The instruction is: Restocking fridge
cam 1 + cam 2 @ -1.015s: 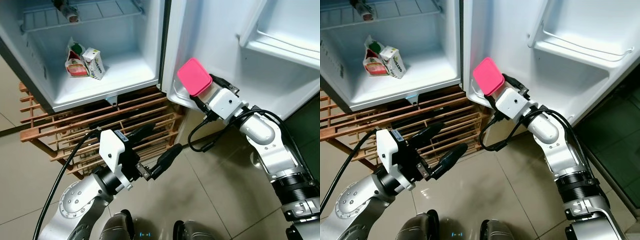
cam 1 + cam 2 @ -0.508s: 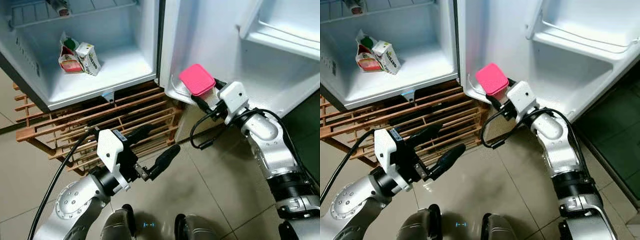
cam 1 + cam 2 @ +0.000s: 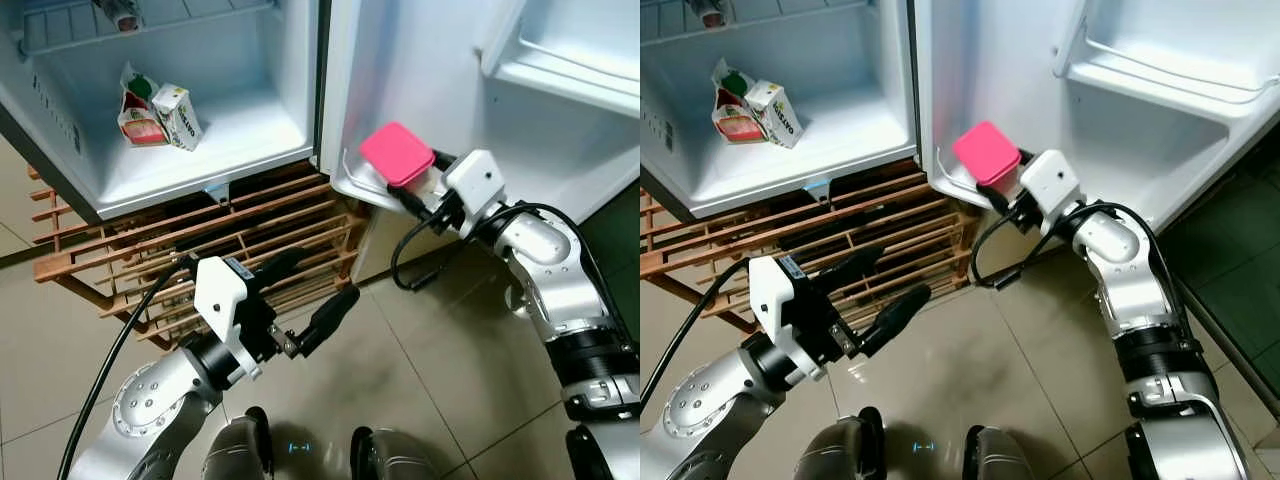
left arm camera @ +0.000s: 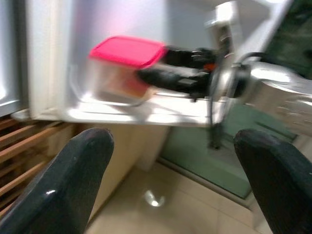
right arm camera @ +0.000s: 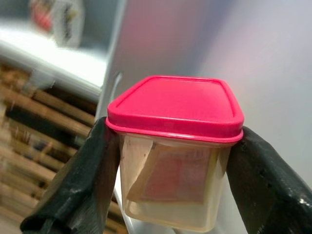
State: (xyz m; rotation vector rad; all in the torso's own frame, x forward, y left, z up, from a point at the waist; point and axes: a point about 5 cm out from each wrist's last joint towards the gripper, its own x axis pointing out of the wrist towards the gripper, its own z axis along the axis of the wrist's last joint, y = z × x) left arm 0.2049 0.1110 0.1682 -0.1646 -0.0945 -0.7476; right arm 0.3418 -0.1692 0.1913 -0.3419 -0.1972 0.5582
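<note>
Gripping one pink-lidded container, right pincer, left pincer open, two cartons

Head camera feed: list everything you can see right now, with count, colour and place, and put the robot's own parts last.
Fridge: one, white inside, door open.
Door shelves: white, on the open door; one upper, one at the bottom edge.
Container: one, clear with pink lid, at the lowest door shelf, gripped.
Cartons: two, one red and green, one white and green, on the fridge floor.
Bottle: one, partly cut off, lying on the wire shelf above.
Wooden rack: one, brown slats, under the fridge.
Floor: beige tiles.
Right gripper: black fingers shut on the container.
Left gripper: open, held above the floor.
</note>
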